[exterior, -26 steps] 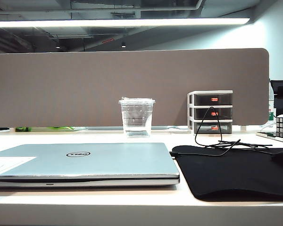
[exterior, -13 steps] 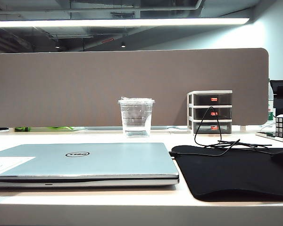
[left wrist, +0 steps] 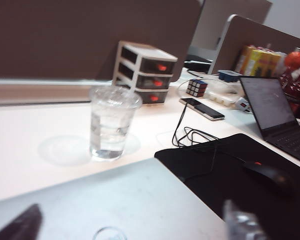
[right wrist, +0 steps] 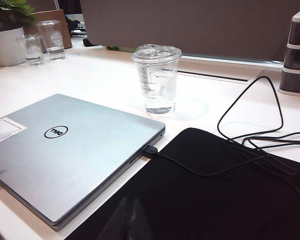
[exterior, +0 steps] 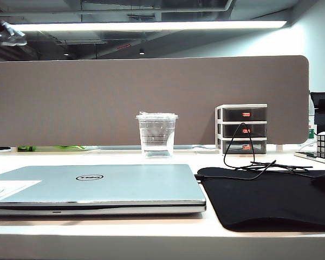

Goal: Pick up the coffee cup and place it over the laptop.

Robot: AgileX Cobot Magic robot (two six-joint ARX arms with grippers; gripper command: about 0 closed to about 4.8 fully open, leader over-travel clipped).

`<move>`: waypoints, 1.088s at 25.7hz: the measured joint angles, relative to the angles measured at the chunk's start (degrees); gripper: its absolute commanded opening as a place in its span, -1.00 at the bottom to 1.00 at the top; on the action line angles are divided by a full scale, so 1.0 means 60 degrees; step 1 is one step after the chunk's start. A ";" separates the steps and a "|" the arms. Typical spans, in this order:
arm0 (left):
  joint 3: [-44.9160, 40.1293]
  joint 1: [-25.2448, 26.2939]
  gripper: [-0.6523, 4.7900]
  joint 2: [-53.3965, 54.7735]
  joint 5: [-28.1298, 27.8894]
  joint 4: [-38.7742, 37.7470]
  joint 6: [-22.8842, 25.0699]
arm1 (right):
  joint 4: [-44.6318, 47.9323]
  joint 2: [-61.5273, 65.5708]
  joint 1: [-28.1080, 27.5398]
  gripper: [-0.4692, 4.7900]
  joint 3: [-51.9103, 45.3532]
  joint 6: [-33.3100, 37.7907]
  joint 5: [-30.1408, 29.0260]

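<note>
Cup: coffee cup (exterior: 156, 135) upright on desk, lid on, clear liquid inside; sits behind laptop (exterior: 97, 187), between it and the grey partition (exterior: 151, 97); apart from laptop's rear edge, not touching. Laptop closed, flat, nothing on the lid; white sticker at near-left corner. Black mat (exterior: 271, 197) just beside laptop on the right, cable trailing over it toward the small drawer unit (exterior: 242, 129).

Change vs half a sec ago: ext view was free of arms; now a blurred piece of arm hardware pokes in at top-left corner, so L arm is on the move. Cup and laptop in the same spots as before; nothing displaced.

L gripper (left wrist: 135, 225): fingers at the near edge of L wrist view, one dark tip and one pale tip (left wrist: 242, 225), set far apart w/ laptop lid showing between them; jaws wide, nothing held. Hovers over laptop lid, cup (left wrist: 111, 122) ahead and well apart.

R gripper: R wrist view shows only a faint smeared shape at the near edge over the mat; can't tell jaw state from it. Cup (right wrist: 157, 80) and laptop (right wrist: 65, 145) both visible there; R arm appears parked.

Judgement: approach phase just begun; L arm looks like the picker, jaws pre-opened for the cup. Nothing of the task done yet. Next needs reach past the laptop's rear edge, grip on mid-body; thin plastic plus liquid, so squeeze gently, keep it level.
</note>
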 measured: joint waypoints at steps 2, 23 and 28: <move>0.0171 -0.0018 0.89 0.0444 -0.0011 0.0233 0.0135 | 0.0000 0.0004 0.0000 -0.84 0.0000 0.0000 0.0022; 0.5424 -0.0149 0.89 1.0265 0.2586 0.3297 0.2809 | -0.0004 0.0000 0.0004 -0.84 0.0000 0.0000 0.0025; 0.6845 -0.0149 1.00 1.1795 0.2834 0.3555 0.2863 | 0.0477 0.0004 0.0007 -0.84 0.0000 0.0000 -0.0051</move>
